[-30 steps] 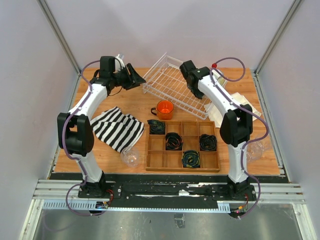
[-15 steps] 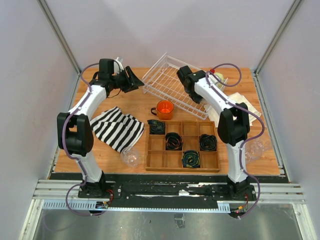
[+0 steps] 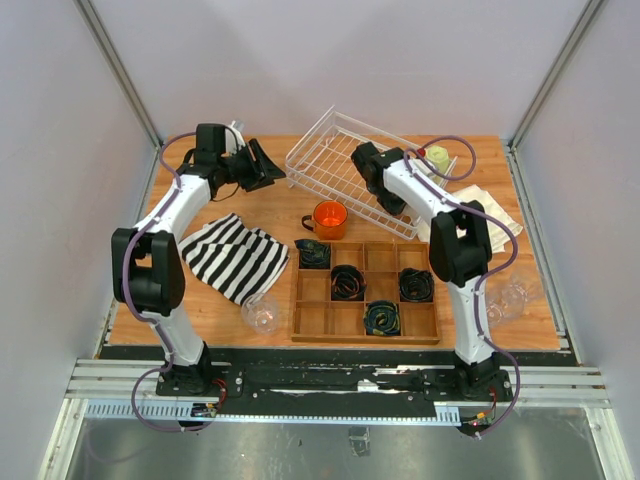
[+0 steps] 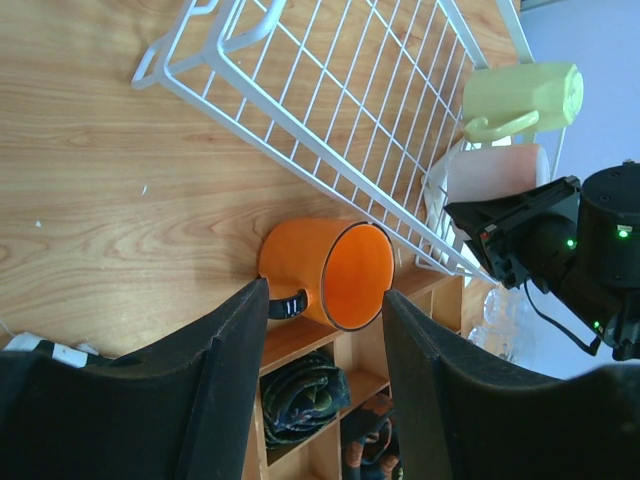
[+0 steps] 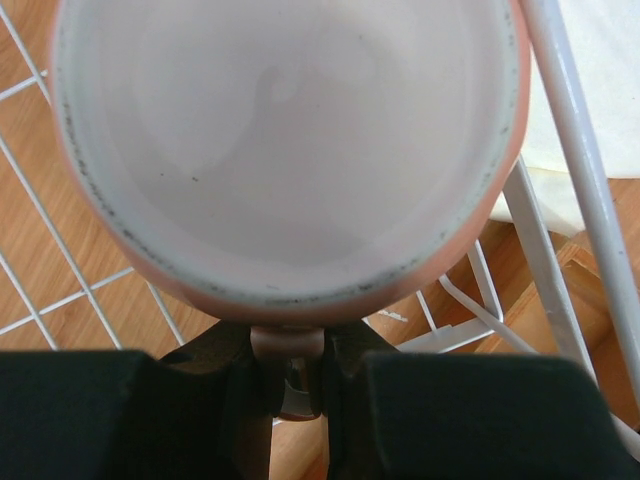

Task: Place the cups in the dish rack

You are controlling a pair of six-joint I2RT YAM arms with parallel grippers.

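Note:
The white wire dish rack [image 3: 340, 165] stands tilted at the back, also in the left wrist view [image 4: 330, 90]. My right gripper [image 5: 290, 375] is shut on the handle of the white-pink mug [image 5: 290, 140], holding it over the rack's right end [image 3: 398, 188]. The mug also shows in the left wrist view [image 4: 495, 175]. The pale yellow-green mug [image 3: 437, 157] lies in the rack's right end. The orange mug [image 3: 329, 219] stands upright in front of the rack [image 4: 335, 272]. My left gripper [image 3: 258, 165] is open and empty, left of the rack [image 4: 320, 370].
A wooden compartment tray [image 3: 365, 290] with dark rolled cloths lies in front of the orange mug. A striped cloth [image 3: 235, 255] lies at the left. Clear tumblers rest at the front left [image 3: 262, 315] and at the right edge [image 3: 510, 295]. A white cloth [image 3: 495, 215] lies at the right.
My right arm has moved down and nearer with the white-pink mug, uncovering the yellow-green mug. My left gripper has shifted slightly and stays open.

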